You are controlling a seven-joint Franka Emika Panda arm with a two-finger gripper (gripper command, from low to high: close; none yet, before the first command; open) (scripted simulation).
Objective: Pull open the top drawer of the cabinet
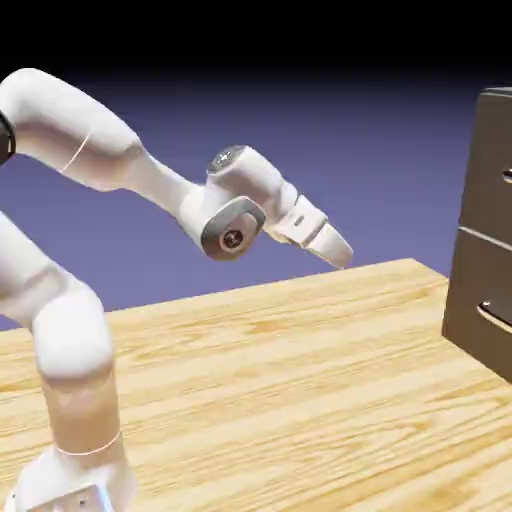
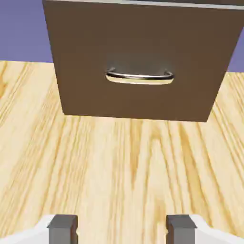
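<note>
From the exterior view's left, the white arm rises off the wooden table (image 1: 300,370) and bends across to the right. Its gripper (image 1: 341,262) slants down toward the exterior view's right, in the air above the table and well apart from the cabinet (image 1: 465,300). In the hand view the two dark fingertips (image 2: 63,229) stand spread, released, with only wood grain between them. Nothing is touching them. Open room lies between the gripper and the cabinet, with bare tabletop below it. The table's far edge runs behind the gripper and climbs to a corner just left of the cabinet.

At the exterior view's right, the cabinet stands upright on the table, cut off by the picture's edge. Its top drawer (image 1: 490,170) lies in the cabinet's upper part, above a pale seam, and its handle (image 1: 509,176) shows only in part. Below the seam sits the lower drawer (image 1: 475,277) with its curved metal handle (image 1: 497,318). Both fronts lie flush with the cabinet, closed, so their insides are hidden. In the hand view, the cabinet's lower front has tabletop on either side of its bottom edge.
</note>
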